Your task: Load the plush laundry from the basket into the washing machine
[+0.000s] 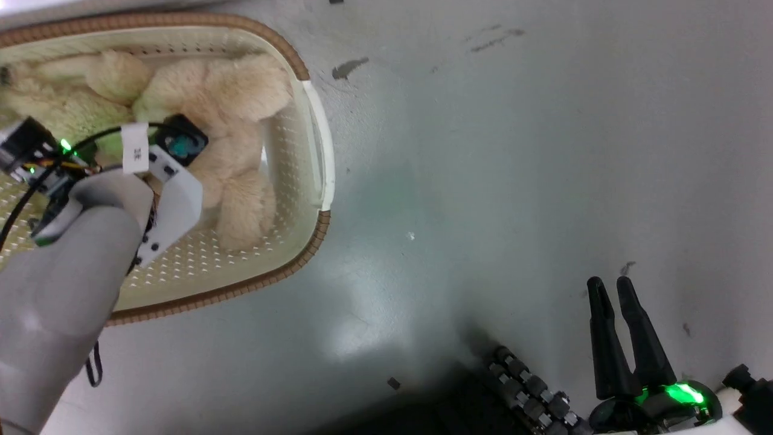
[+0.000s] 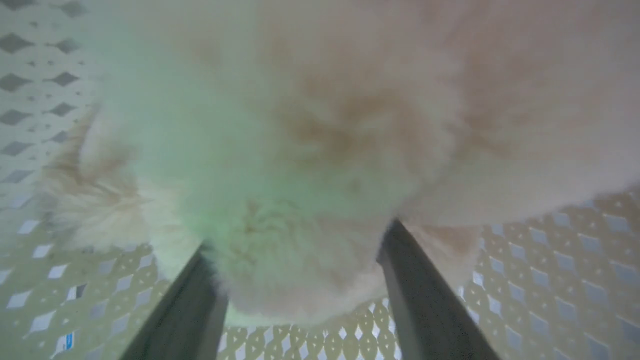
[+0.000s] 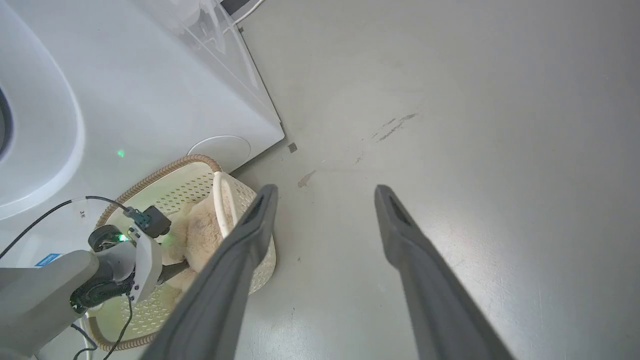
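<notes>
The cream-beige plush laundry (image 1: 223, 90) lies in the cream perforated basket (image 1: 314, 241) at the upper left of the head view. My left arm reaches down into the basket, and its wrist housing covers the fingers there. In the left wrist view my left gripper (image 2: 300, 232) is open, its two dark fingers standing on either side of a fluffy lobe of the plush (image 2: 325, 125) above the basket floor (image 2: 550, 300). My right gripper (image 1: 610, 284) hangs open over bare floor at the lower right, holding nothing. The white washing machine (image 3: 150, 75) stands right behind the basket (image 3: 160, 172).
The grey floor (image 1: 513, 151) to the right of the basket has a few dark scuff marks. A black cable (image 1: 18, 211) runs from my left wrist over the basket. My dark base (image 1: 453, 417) shows at the bottom edge.
</notes>
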Tool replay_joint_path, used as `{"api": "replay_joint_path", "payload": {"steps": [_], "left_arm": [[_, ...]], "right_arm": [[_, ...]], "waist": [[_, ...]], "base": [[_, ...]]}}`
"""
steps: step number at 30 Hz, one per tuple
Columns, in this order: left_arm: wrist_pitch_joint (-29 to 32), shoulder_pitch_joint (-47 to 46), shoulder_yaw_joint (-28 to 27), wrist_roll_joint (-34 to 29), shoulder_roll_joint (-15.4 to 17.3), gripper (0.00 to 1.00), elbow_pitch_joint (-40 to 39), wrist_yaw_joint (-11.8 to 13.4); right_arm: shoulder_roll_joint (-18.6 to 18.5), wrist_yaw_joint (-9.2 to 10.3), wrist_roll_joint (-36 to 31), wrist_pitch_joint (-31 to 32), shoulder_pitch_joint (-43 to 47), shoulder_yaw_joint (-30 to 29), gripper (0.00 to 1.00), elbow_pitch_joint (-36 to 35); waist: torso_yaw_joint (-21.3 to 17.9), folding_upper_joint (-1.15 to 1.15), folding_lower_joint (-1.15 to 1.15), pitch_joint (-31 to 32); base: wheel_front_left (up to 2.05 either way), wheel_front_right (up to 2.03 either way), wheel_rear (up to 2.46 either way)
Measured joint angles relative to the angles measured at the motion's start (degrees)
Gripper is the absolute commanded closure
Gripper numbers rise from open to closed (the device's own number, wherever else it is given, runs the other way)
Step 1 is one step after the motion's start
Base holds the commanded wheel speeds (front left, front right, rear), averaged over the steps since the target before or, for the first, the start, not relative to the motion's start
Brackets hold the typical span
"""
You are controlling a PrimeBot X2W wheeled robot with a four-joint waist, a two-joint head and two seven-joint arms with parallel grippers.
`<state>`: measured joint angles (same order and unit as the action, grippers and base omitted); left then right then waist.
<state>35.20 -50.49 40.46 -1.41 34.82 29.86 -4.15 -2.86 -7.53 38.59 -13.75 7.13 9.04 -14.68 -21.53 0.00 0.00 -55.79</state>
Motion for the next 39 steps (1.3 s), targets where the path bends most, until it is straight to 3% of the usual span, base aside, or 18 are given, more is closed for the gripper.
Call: {"api": "replay_joint_path", "payload": {"steps": [2, 3, 4, 10, 16, 20, 24, 25, 39], "left_arm": [[0.67, -1.24, 0.90, 0.21, 0.05, 0.00, 0.81, -0.07], [0.96, -1.79, 1.37, 0.37, 0.14, 0.24, 1.31, -0.10], [1.24, -2.38, 1.92, 0.52, 0.19, 1.00, 1.70, -0.35], [2.47, -4.69, 5.11, 1.65, 0.68, 1.00, 2.77, -1.71], [0.54, -4.59, 7.39, 4.05, 2.05, 1.00, 2.45, -2.58], [-1.60, -4.17, 8.05, 5.32, 1.14, 1.00, 2.25, -2.60], [-3.66, -3.51, 8.43, 7.32, -1.90, 1.00, 2.35, -2.97], [-6.05, -3.43, 8.29, 8.68, -4.13, 1.00, 2.81, -3.01], [-20.29, 0.69, 8.04, 17.36, -17.93, 1.00, 10.12, -3.01]], "right_arm": [[0.00, 0.00, 0.74, -0.10, 0.02, 0.29, 0.00, -0.24], [0.00, 0.00, 1.09, -0.29, 0.02, 0.43, 0.00, -0.33], [0.00, 0.00, 1.44, -0.51, 0.03, 0.51, 0.00, -0.42], [0.00, 0.00, 2.94, -0.89, -0.22, 1.63, 0.00, -0.34], [-0.01, 0.00, 3.20, -1.01, -3.40, 2.52, 0.00, 1.18], [0.00, 0.01, 2.77, -1.01, -6.46, 2.29, 0.00, 2.94], [0.00, 0.00, 2.02, -1.01, -9.11, 0.94, 0.00, 4.83], [0.00, 0.00, 0.86, -1.01, -11.09, -0.16, 0.00, 6.33], [0.00, 0.01, -5.75, -1.01, -11.76, -6.03, 0.00, 14.96]], "waist": [[-0.43, 0.00, 0.00, -0.90], [-0.65, 0.00, 0.00, -1.34], [-0.87, 0.00, 0.00, -1.77], [-2.18, 0.00, 0.00, -3.21], [-3.07, 0.00, -0.01, -1.03], [-3.48, 0.00, 0.00, 0.86], [-2.39, 0.00, 0.00, 3.67], [-1.00, 0.00, 0.00, 5.82], [9.38, 0.00, 0.00, 20.08]], "base": [[0.00, 0.00, 0.00], [0.00, 0.00, 0.00], [0.00, 0.00, 0.00], [0.00, 0.00, 0.00], [0.00, 0.00, 0.00], [0.00, 0.00, 0.00], [0.00, 0.00, 0.00], [0.00, 0.00, 0.00], [0.00, 0.00, 0.00]]}}
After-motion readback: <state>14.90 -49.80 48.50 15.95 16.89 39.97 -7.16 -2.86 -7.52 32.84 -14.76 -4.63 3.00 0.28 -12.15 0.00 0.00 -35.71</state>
